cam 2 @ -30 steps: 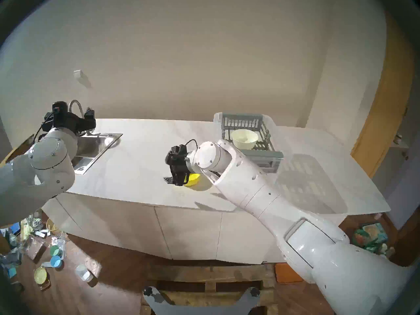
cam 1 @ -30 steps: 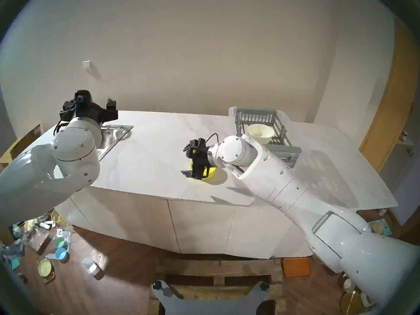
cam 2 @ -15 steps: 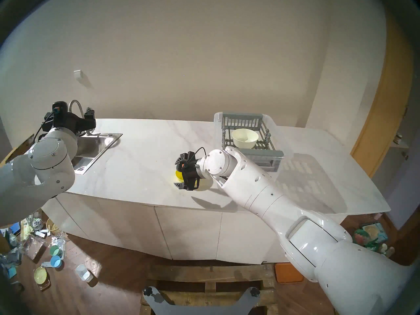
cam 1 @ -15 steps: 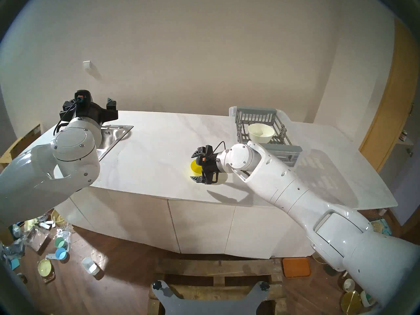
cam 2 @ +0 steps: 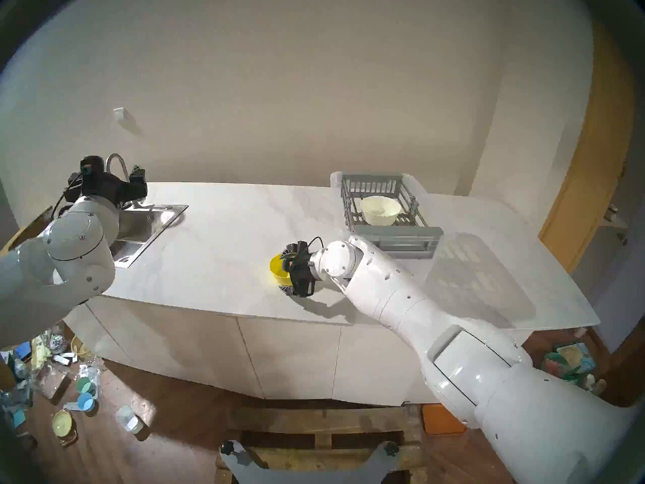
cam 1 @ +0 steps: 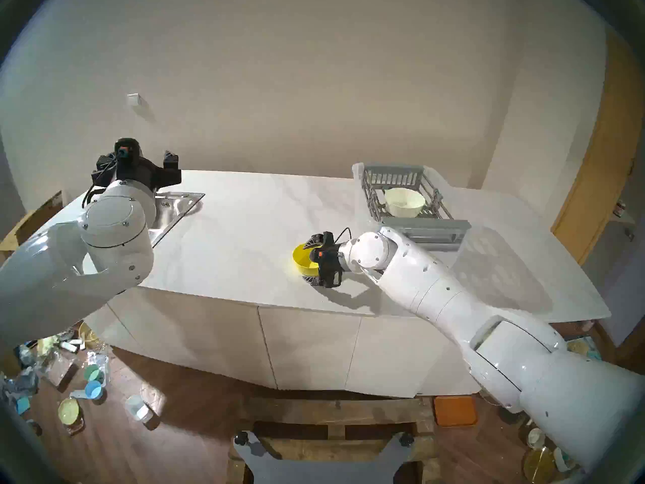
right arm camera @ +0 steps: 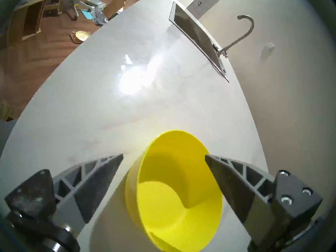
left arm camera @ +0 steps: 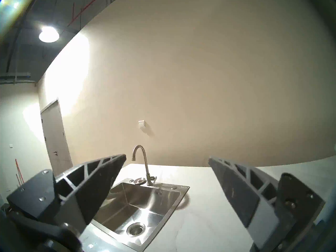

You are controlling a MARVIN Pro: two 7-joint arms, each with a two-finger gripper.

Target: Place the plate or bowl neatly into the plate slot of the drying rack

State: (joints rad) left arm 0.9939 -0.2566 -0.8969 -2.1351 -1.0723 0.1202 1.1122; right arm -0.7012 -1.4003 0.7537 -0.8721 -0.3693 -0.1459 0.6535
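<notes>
The small round yellow plastic bowl [right arm camera: 174, 191] sits on the white stone counter [cam 1: 244, 228], close to its front edge. The right gripper [right arm camera: 164, 156] has its jaws wide open, one on each side of the bowl, not squeezing it. Farther back on the right stands the grey plastic drying rack [cam 1: 432, 226] with a cream round bowl [cam 1: 405, 202] inside, resting on the plate slot [cam 1: 431, 212] bars. Far left, the left gripper [left arm camera: 167, 159] hangs above the shiny metal sink [left arm camera: 141, 209], jaws open and holding nothing.

Head pair overlooks the countertop [cam 1: 244, 221]; wrist cameras sit close.
</notes>
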